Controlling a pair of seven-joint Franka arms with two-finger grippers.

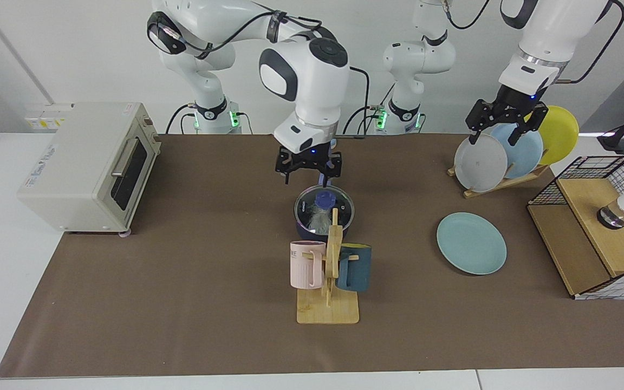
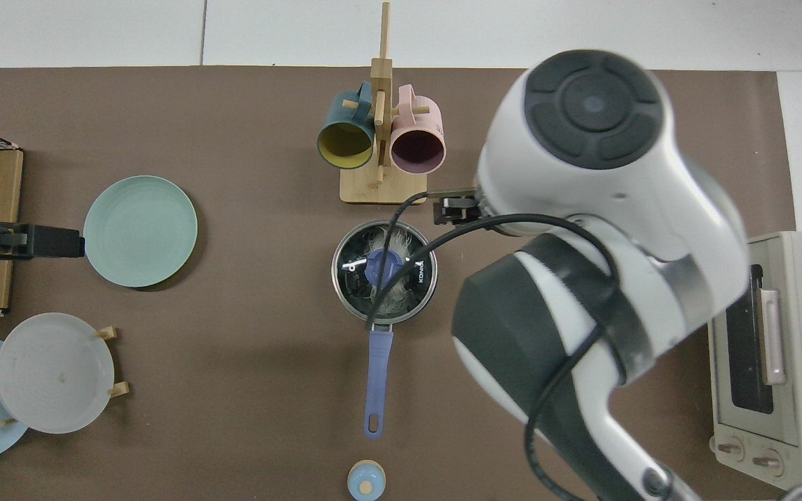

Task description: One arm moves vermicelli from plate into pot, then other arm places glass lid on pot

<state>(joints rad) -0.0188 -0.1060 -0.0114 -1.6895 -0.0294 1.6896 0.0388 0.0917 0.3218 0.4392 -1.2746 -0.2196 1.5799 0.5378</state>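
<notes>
The round glass lid (image 2: 384, 271) with its thin metal rim sits on the small dark pot (image 1: 323, 230). Its blue knob (image 1: 323, 199) is in the middle. Under the clear glass lies the vermicelli (image 2: 388, 245), a fluffy white tangle. The pot's long blue handle (image 2: 376, 381) sticks out above the brown worktop (image 1: 182, 281).

The right claw (image 1: 308, 172) hangs high, off to the side of the pot, fingers spread apart, holding nothing. The left claw (image 1: 499, 132) waits high near the teal plate, also spread and holding nothing.

The flat round teal plate (image 1: 471, 243) is bare, well apart from the pot. Two smooth mugs, one pink (image 1: 307, 265) and one teal (image 1: 354, 267), hang on a wooden stand.
</notes>
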